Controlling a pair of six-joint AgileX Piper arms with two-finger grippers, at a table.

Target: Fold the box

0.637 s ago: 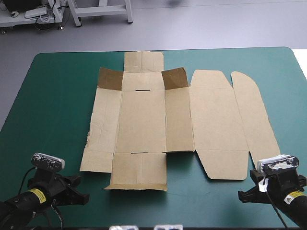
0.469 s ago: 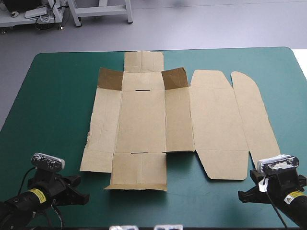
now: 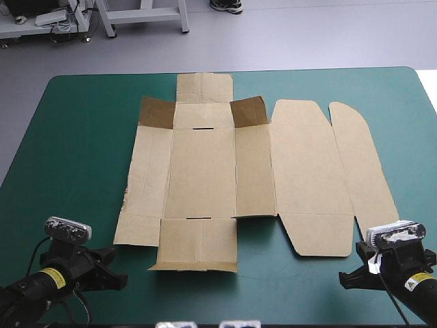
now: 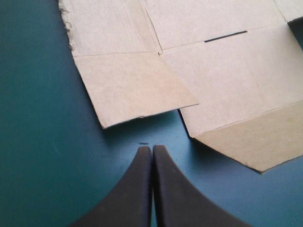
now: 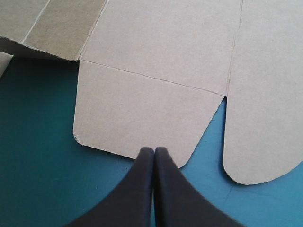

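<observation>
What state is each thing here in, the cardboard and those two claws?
box: unfolded, lying flat on the table, two far corner flaps tilted up.
left gripper: shut, empty, just short of the box's near edge.
right gripper: shut, empty, at the box's near edge.

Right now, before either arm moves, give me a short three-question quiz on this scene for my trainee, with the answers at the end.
1. True or false: the left gripper is shut on the flat brown cardboard box sheet.
2. The right gripper is: A) open wide; B) shut, holding nothing; C) lifting a flap.
3. Which gripper is nearer the sheet's rounded flaps, which lie flat on the teal-green table cover?
Key: 1 false, it is shut but stops short of the sheet; 2 B; 3 the right gripper.
</observation>
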